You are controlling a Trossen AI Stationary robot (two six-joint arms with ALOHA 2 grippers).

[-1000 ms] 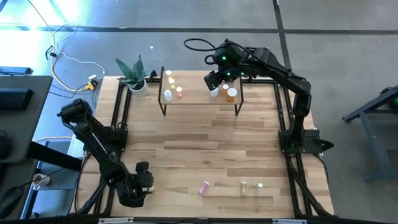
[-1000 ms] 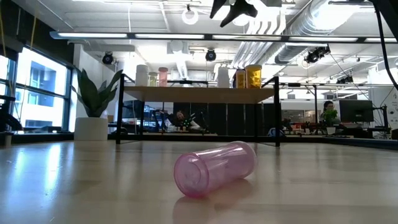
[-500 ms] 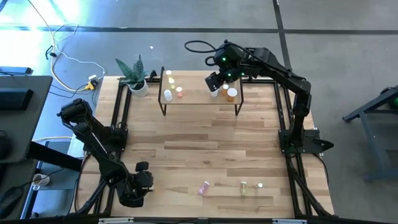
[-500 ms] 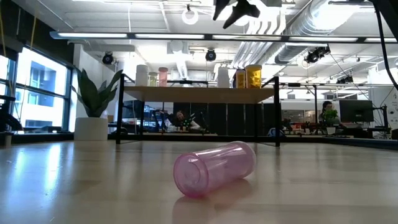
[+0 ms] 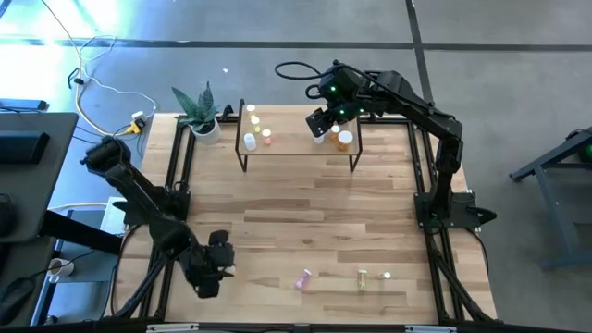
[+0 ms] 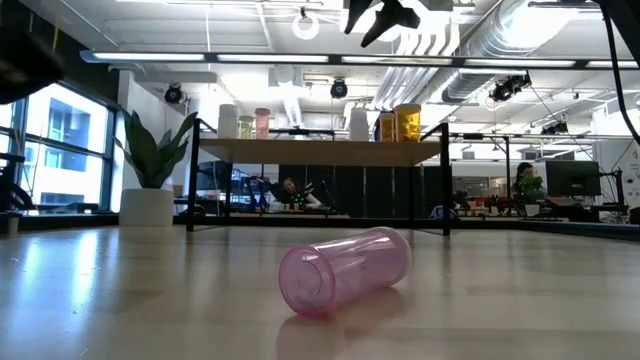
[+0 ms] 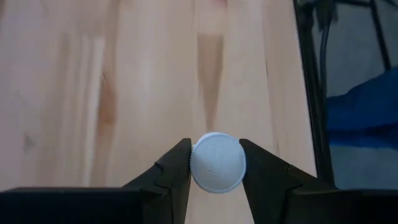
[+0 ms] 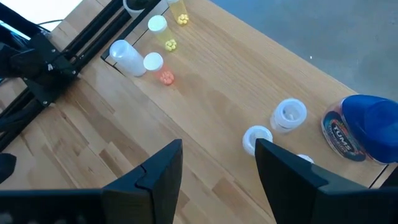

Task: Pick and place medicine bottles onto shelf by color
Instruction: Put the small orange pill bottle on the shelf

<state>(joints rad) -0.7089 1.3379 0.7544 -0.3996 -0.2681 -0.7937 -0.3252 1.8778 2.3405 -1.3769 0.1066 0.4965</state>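
A white-capped bottle [image 7: 216, 163] was held between the fingers of the left hand [image 5: 215, 264], which were closed snugly on either side of its ribbed cap, over the near left part of the worktop [image 5: 305, 217]; the body of the bottle was hidden beneath the cap, so its long axis was judged to run straight away from the wrist. The shelf [image 5: 296, 146] lay well apart from this hand, across the worktop at its far edge, so the held bottle would probably have to be carried away from the near edge and up over the board. The right hand [image 5: 319, 122] was poised over the shelf with its fingers spread and nothing held, far nearer the shelf than the left. On the shelf, pale and yellowish bottles were grouped toward the plant [image 5: 200, 109] and white, amber and blue ones [image 8: 364, 127] at the opposite end. A pink bottle [image 6: 345, 270] lay on its side near the worktop's front edge, well apart from the shelf.
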